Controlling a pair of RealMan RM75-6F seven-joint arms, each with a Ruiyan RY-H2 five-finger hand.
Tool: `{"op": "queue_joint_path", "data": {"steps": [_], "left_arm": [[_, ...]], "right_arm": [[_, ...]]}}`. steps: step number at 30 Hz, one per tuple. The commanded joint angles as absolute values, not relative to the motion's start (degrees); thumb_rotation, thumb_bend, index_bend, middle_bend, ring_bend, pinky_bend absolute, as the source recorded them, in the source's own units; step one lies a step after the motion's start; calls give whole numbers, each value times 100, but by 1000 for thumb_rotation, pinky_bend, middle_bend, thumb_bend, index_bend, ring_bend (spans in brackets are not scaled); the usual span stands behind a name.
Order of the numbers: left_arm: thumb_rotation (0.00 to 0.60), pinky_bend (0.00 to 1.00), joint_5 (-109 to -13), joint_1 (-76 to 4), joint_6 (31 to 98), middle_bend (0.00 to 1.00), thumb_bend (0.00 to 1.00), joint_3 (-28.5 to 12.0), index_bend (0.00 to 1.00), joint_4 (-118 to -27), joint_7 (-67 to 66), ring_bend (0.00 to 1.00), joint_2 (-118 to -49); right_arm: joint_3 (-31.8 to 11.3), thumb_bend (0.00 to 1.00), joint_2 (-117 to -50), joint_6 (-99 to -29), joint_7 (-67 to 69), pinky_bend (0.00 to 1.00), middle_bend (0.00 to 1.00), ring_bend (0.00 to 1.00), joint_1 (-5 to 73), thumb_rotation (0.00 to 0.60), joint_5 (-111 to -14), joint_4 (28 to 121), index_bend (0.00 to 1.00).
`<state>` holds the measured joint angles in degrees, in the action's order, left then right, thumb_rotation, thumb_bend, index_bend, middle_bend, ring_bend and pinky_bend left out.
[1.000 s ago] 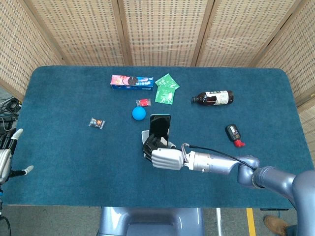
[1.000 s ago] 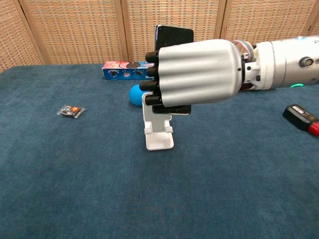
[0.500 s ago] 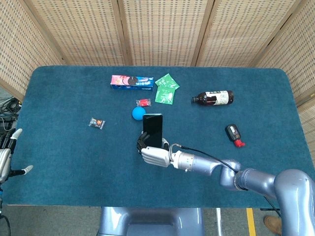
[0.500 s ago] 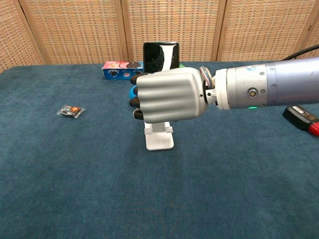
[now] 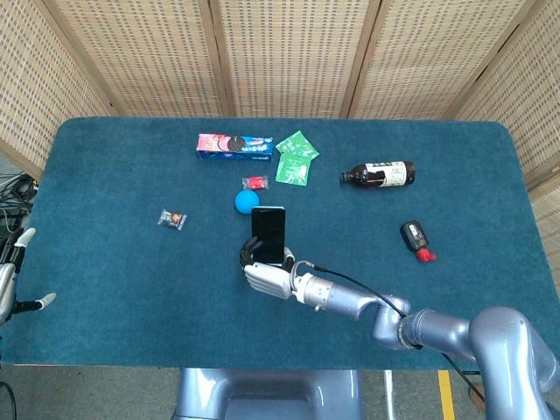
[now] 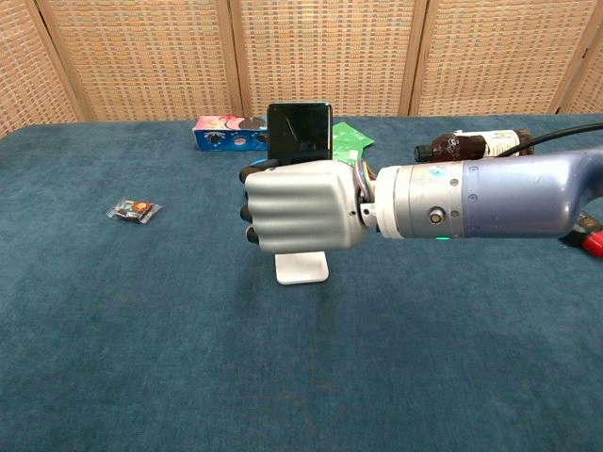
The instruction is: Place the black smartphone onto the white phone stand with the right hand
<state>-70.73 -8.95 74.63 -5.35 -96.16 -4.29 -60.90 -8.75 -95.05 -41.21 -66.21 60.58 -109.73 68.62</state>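
Change: the right hand [image 6: 300, 206] has dropped lower and further left since a second ago, and the black smartphone [image 6: 299, 133] now stands straighter.
Right hand: fingers wrapped round the smartphone's lower part, holding it upright.
Phone stand: the white plastic phone stand [image 6: 301, 267] shows only its base under the hand; contact with the phone is hidden.
Left hand: left hand [image 5: 10, 280] at the tabletop's near-left edge, fingers spread, holding nothing.
Open room: bare blue tabletop [image 5: 122, 262] near and left; blue ball [image 5: 246, 201] just beyond.
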Motion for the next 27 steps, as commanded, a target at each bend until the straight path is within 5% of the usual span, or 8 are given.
{"op": "queue_joint_path", "data": {"steps": [1, 27], "left_arm": [[600, 0, -7066, -897, 7452, 0, 0, -533, 0, -9606, -422, 0, -6091], [600, 0, -7058, -886, 7461, 0, 0, -536, 0, -9592, -344, 0, -6069]], "right_arm": [[-857, 384, -9550, -4180, -6676, 486, 566, 518, 6048, 600, -10959, 6830, 599], [-568, 376, -9832, -4528, -6575, 444, 507, 466, 6213, 600, -10945, 6314, 553]]}}
